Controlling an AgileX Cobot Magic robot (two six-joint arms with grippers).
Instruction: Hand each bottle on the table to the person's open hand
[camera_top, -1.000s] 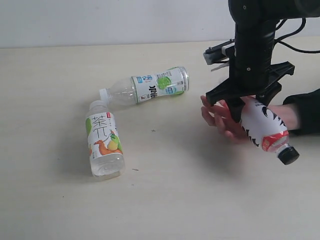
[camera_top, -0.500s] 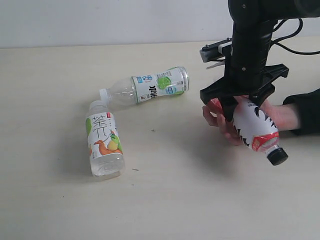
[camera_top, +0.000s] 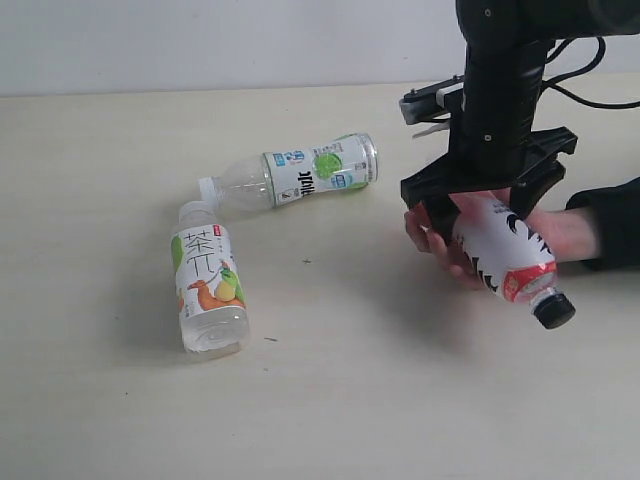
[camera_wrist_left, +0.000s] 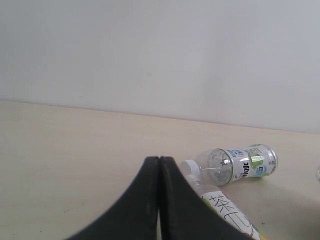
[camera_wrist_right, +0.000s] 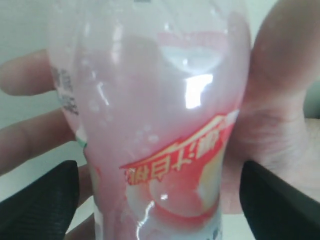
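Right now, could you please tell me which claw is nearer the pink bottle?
Right. The right claw stands open astride the pink bottle in the person's hand. The left claw, shut, is away: its camera sees only the lime-label bottle and fruit-label bottle.

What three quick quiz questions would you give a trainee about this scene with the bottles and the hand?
1. True or false: the pink bottle lies against the person's hand.
2. How many bottles lie on the table, away from the hand? A) one B) two C) four
3. Fill in: the left gripper has its jaws ____.

Key
1. True.
2. B: the lime-label bottle and the fruit-label bottle.
3. Shut, with the two black fingers pressed together and nothing between them.
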